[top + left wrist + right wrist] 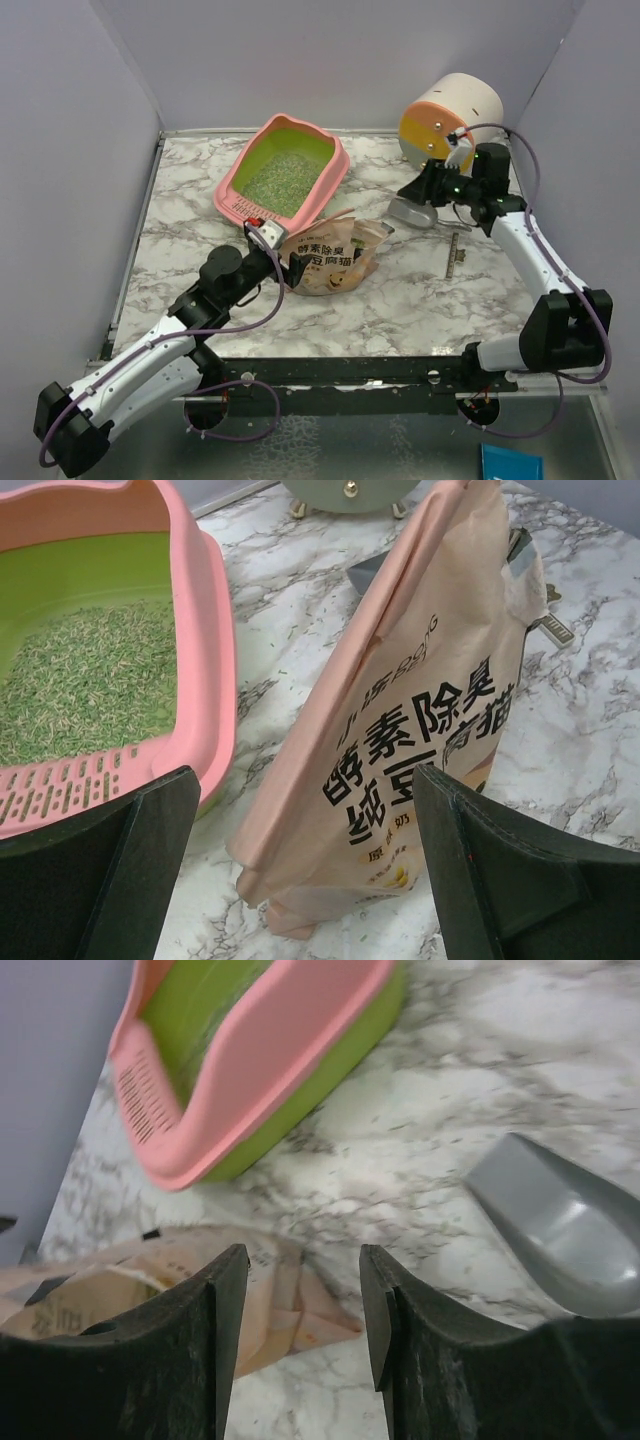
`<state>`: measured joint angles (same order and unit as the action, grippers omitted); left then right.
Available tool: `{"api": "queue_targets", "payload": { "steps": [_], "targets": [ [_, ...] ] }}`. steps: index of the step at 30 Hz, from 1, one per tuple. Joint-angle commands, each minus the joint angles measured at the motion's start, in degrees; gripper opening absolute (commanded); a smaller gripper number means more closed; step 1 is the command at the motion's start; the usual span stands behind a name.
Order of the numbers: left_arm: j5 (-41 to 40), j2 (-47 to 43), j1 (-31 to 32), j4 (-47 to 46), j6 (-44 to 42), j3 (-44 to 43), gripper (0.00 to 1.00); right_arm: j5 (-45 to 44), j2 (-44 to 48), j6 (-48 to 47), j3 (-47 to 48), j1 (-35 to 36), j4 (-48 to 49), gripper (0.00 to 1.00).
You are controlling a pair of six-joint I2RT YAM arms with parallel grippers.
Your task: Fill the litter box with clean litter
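Litter box [214, 660] partly beyond left wrist view, clean litter [90, 690] inside

A beige-orange pouch [335, 258] with Chinese print sits mid-bench [400, 300]. A grey scoop [412, 212] lies just before the round cream-and-orange drawer cabinet [450, 118], with a thin notched strip [457, 255] nearby.

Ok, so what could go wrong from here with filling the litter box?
1. The left hand is open at the pouch, which looks soft; a loose grip could let it sag and spill beside the box.
2. The right hand hangs open next to the scoop, with the round cabinet close behind; a careless move might knock either.
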<state>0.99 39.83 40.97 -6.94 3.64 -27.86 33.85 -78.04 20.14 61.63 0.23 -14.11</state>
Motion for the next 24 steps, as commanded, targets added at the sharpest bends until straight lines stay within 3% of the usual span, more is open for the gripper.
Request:
{"api": "queue_targets", "payload": {
  "steps": [1, 10, 24],
  "targets": [
    [0.5, 1.4, -0.1, -3.2, -3.5, -3.7, 0.90, 7.8, -2.9, -5.8, 2.6, 6.8, -5.9, 0.48],
    [0.8, 2.2, -0.1, -1.6, -5.8, -6.0, 0.89, 4.1, -3.1, -12.0, 5.4, 16.8, -14.6, 0.46],
    [3.9, 6.6, 0.0, -2.4, -6.4, -7.3, 0.84, -5.1, 3.2, -14.5, 4.9, 20.5, -20.5, 0.45]
  ]
}}
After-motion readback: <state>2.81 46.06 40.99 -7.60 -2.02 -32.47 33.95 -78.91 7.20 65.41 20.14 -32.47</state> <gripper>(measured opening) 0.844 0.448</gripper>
